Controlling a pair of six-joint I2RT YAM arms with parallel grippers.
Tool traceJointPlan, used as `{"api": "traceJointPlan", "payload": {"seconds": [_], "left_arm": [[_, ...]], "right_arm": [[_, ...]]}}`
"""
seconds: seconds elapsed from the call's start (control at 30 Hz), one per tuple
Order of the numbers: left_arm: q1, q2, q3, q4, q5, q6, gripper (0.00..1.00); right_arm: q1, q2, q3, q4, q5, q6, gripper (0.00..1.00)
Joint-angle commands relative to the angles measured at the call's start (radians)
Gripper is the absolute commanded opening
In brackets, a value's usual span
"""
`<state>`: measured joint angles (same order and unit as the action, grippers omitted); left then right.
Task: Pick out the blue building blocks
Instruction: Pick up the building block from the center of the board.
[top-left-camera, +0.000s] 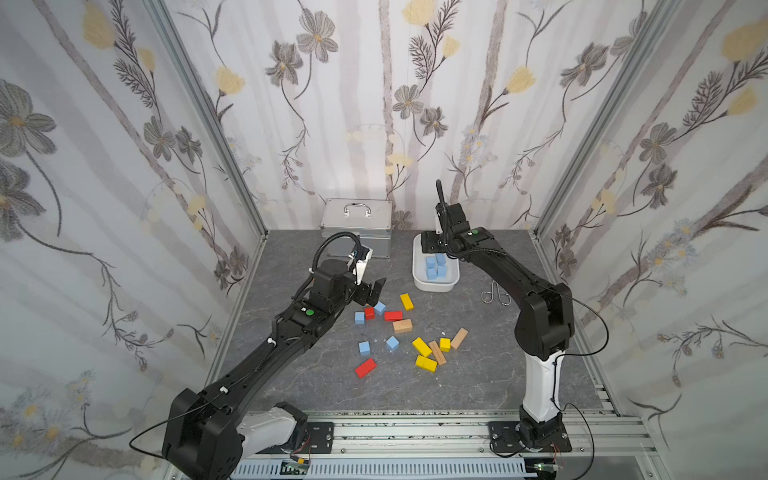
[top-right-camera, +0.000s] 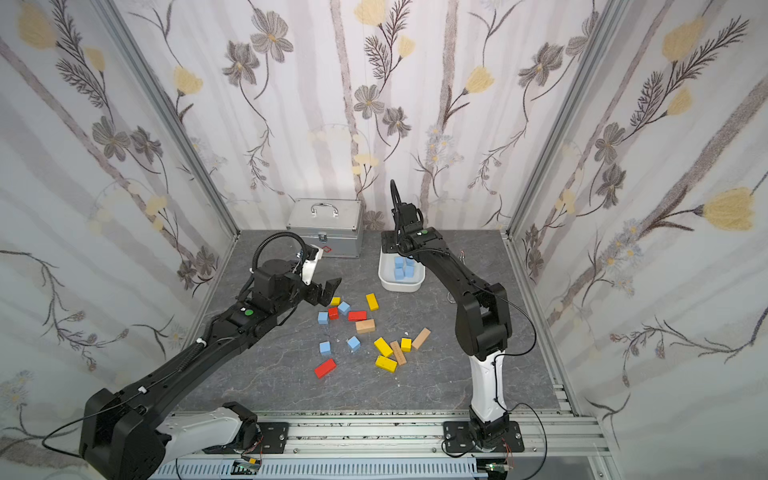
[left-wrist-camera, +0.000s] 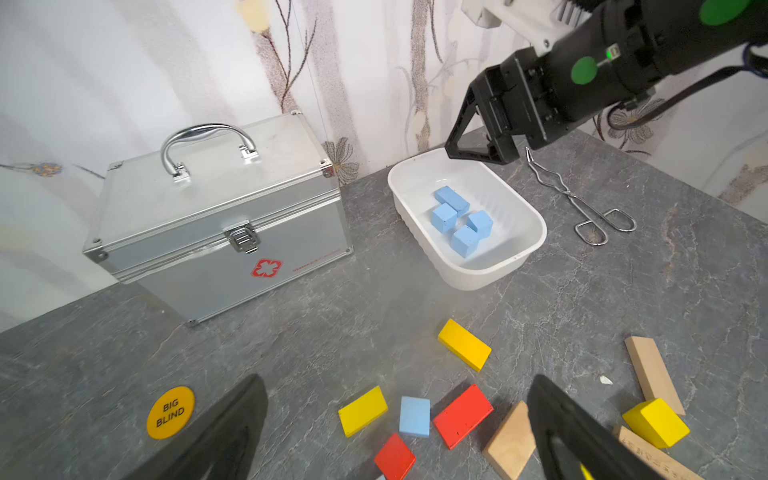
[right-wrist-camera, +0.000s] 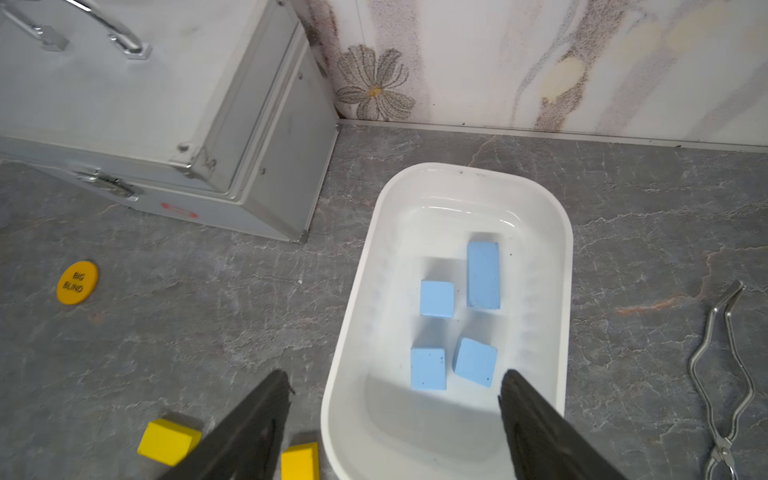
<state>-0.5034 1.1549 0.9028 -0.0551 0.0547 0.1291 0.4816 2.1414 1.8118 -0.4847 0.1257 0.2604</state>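
Several light-blue building blocks lie in the white tray at the back of the table. My right gripper hangs just above that tray, open and empty. Several more blue blocks sit loose among the coloured blocks mid-table, in both top views. My left gripper hovers wide open over the far left end of that scatter. One blue block lies on the table below and between the fingers of the left gripper, which touch nothing.
A silver case stands at the back, left of the tray. Metal tongs lie to the tray's right. Red, yellow and tan blocks mix with the blue ones. A yellow disc lies near the case.
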Motion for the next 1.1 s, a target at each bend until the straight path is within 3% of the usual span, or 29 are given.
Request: {"api": "traceJointPlan", "payload": {"seconds": [0.0, 0.13, 0.17, 0.27, 0.6, 1.07], "left_arm": [[0.001, -0.043, 0.001, -0.143, -0.031, -0.027, 1.0], [0.001, -0.082, 0.017, -0.25, -0.029, -0.072, 1.0], [0.001, -0.089, 0.02, -0.277, -0.028, -0.085, 1.0], [0.001, -0.096, 0.038, -0.353, -0.021, -0.115, 1.0], [0.001, -0.034, 0.094, -0.593, -0.017, -0.21, 1.0], [-0.025, -0.021, 0.008, -0.676, 0.066, -0.416, 1.0]], "right_arm": [[0.026, -0.083, -0.1, 0.101, 0.018, 0.02, 0.83], [0.05, -0.2, -0.246, 0.151, 0.0, 0.059, 0.86], [0.056, -0.232, -0.286, 0.165, 0.0, 0.073, 0.93], [0.075, -0.311, -0.394, 0.204, -0.006, 0.102, 1.0], [0.182, -0.517, -0.756, 0.345, -0.03, 0.149, 1.0], [0.387, -0.723, -1.125, 0.547, 0.0, 0.233, 1.0]]}}
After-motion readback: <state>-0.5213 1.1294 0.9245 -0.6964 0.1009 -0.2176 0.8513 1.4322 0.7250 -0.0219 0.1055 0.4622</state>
